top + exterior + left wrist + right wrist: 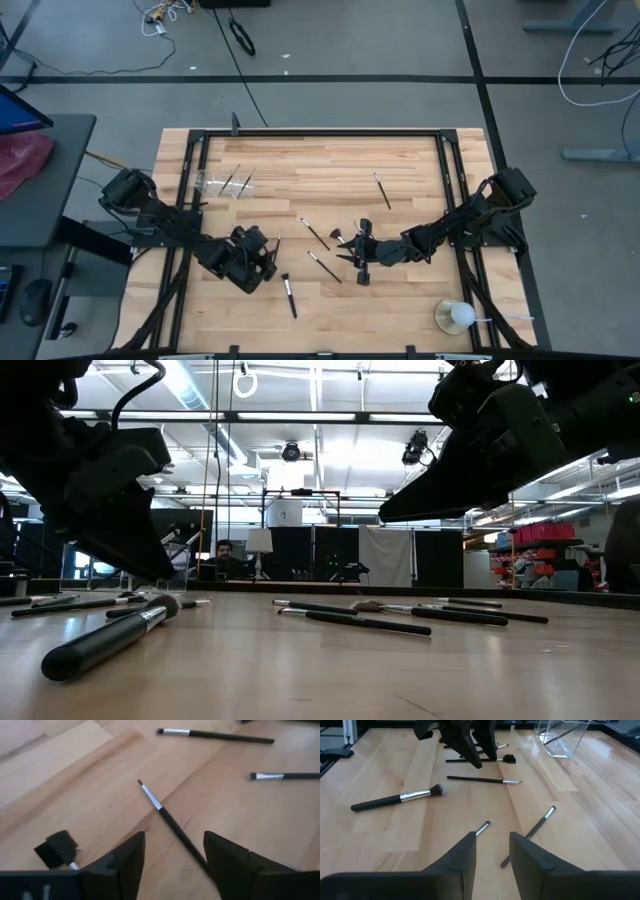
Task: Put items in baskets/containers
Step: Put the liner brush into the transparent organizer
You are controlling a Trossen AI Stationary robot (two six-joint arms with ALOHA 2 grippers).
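Several thin dark makeup brushes lie flat on the wooden table. Two of them are between the arms, and a thicker brush lies nearer the near edge. The clear holder stands far left with a few brushes in it, and also shows in the right wrist view as the clear holder. My left gripper is open and low over the table, its fingers either side of a thin brush. My right gripper is partly open well above the brushes.
A white ball on a dish sits at the near right corner. A small comb-headed brush lies beside my left fingers. One lone brush lies toward the far right. Black frame rails run along the table's sides.
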